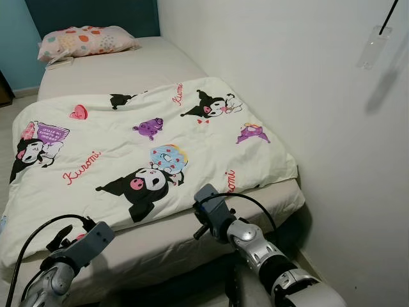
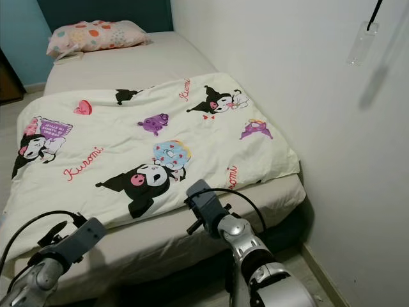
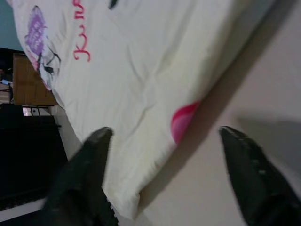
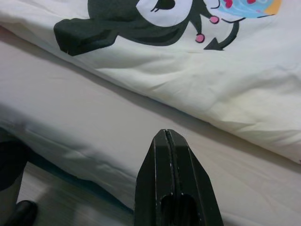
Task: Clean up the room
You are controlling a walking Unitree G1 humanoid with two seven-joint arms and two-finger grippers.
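Cream cartoon-printed duvet (image 1: 147,153) spread flat over the beige-sheeted bed (image 1: 192,236).
Left gripper (image 3: 164,160) gapes wide at its near edge; right gripper (image 4: 167,136), pressed closed, hovers just short.

I looked down at a bed (image 2: 167,56) set against a white wall (image 2: 300,77). A cream Kuromi-print duvet (image 2: 128,144) lay spread over its lower part, its near edge short of the foot, where a strip of beige sheet (image 2: 166,240) showed. A spotted pillow (image 2: 96,35) rested at the head. My right hand (image 2: 197,194) reached toward the duvet's near edge; my left hand (image 2: 77,238) hung low over the bed's foot.
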